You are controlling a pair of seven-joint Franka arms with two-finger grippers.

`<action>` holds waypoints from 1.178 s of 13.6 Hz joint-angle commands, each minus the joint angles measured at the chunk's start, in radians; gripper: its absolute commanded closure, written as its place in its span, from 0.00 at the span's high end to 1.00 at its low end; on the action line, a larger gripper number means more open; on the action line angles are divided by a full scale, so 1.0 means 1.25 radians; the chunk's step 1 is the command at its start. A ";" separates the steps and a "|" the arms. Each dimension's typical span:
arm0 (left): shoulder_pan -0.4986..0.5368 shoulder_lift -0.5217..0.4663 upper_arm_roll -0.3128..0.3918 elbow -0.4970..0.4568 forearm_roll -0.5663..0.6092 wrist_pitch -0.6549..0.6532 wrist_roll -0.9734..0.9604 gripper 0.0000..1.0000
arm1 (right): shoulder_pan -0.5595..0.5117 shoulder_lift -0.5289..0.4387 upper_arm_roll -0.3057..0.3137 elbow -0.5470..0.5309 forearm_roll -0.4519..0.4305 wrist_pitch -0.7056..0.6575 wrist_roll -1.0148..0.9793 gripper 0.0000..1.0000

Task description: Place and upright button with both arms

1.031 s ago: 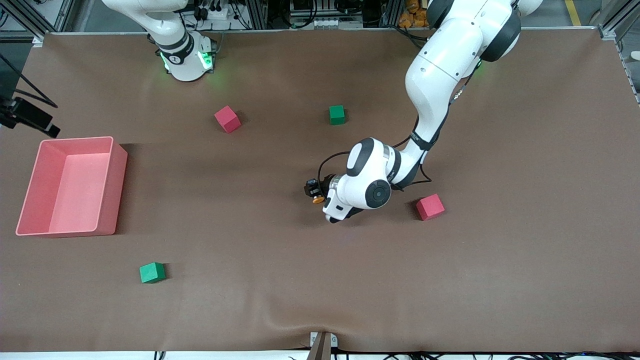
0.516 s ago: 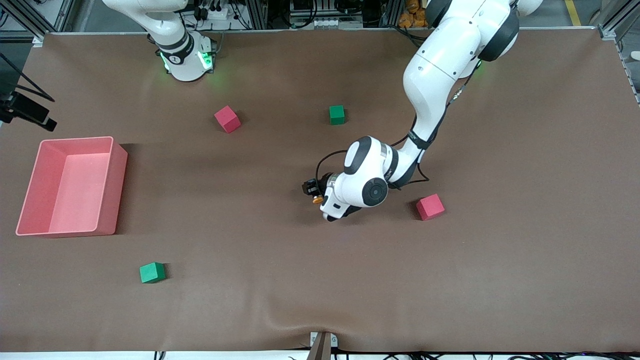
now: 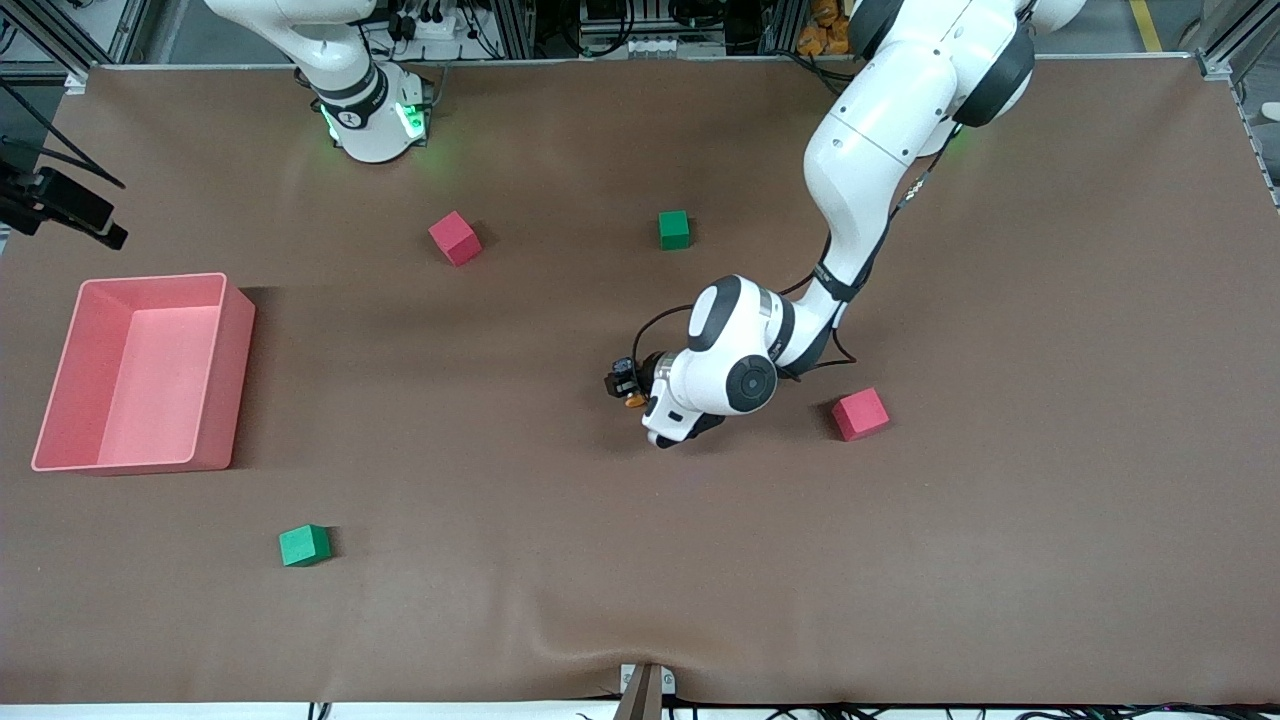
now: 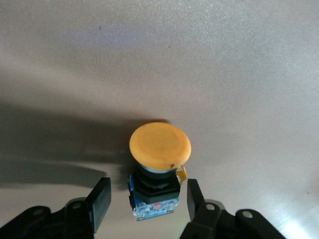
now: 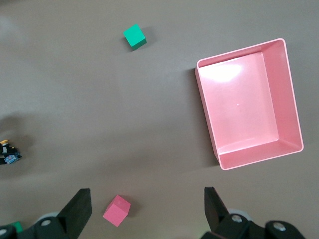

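Toward the right arm's end, pink bin (image 3: 226,365) holds nothing; left fingers (image 4: 101,201) straddle button (image 4: 159,145) ungripped.

The light is bright and even, and it comes from above. In the front view the brown counter (image 3: 640,560) is sharp, with soft dark shadows under the left arm and beside the pink bin (image 3: 140,372). Green light glows at the arm bases. In the left wrist view a wide dark shadow lies on the counter by the left pincer (image 4: 145,209), and the orange button (image 4: 159,147) looks clear. In the right wrist view the bin floor shines white with glare, above the right pincer (image 5: 147,209).
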 commanded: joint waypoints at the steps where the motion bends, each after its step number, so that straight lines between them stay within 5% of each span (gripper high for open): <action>1: -0.012 0.018 0.005 0.031 0.009 0.006 -0.012 0.54 | -0.002 -0.018 0.003 -0.018 -0.003 0.012 -0.010 1.00; 5: -0.012 0.014 0.005 0.026 0.007 0.004 -0.013 0.00 | -0.005 -0.017 0.004 -0.014 -0.003 0.012 -0.019 1.00; 10: -0.011 -0.068 0.011 0.025 0.040 -0.025 -0.023 0.00 | 0.004 -0.017 0.006 -0.014 -0.003 0.013 -0.018 1.00; 16: -0.072 -0.124 0.011 0.019 0.478 -0.019 -0.129 0.00 | 0.019 -0.017 0.005 -0.016 -0.012 0.030 -0.018 1.00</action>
